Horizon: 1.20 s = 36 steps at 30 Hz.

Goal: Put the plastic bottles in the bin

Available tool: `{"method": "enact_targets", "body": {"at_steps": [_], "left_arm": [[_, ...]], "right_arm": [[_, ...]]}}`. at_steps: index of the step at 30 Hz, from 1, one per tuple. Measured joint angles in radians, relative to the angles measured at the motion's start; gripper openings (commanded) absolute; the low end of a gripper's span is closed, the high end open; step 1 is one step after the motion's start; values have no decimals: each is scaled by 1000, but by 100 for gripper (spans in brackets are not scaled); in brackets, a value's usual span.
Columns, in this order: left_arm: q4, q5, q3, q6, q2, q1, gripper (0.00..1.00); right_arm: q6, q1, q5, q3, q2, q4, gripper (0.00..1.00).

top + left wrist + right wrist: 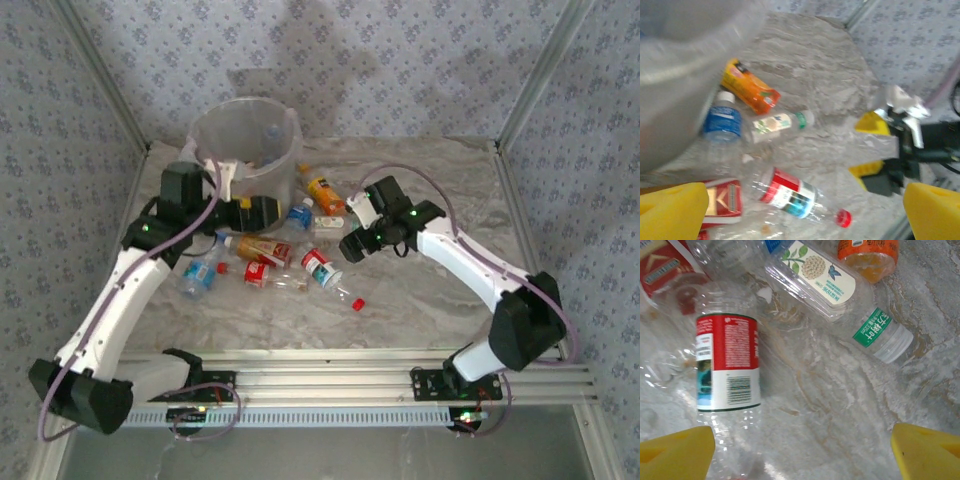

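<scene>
Desk [430, 290]: grey marble top.
Bin [280, 165]: upright, far left.
Bottles [268, 250]: most lie beside the bin.
Left fingers [672, 210]: spread, empty.
Right fingers [675, 455]: spread near the clear green-necked bottle; I'd lower, then clench.

White Chinese characters, apparently 东方树叶, on the green neck band [871, 327] of the clear bottle [815, 285]; barcode on the red-labelled bottle [727, 362]; other print unreadable.

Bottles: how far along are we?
Early. Done: the bin holds something with a blue spot, too blurred to count. In hand: nothing; left gripper and right gripper are open and empty, the right near the clear green-necked bottle. Remaining: roughly eight bottles on the table, including the orange bottle.
</scene>
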Motion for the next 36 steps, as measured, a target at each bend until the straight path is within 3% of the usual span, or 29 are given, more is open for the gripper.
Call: {"method": "enact_targets", "body": {"at_steps": [5,15,26,36], "left_arm": [[113,62,-131,-73,-83,-37,100],[149,88,-150,-95,-84,-68,100],[166,88,-160,-105,-62,-110,100],[175,87,-161,-105,-55,-116,100]], "right_arm": [[-96,-37,63,83,124,-20,94],[-209,-67,173,198,408,-17,95],[-275,-63,190,343,544,-13,95],[-290,-42,121,368,573,-33,91]]}}
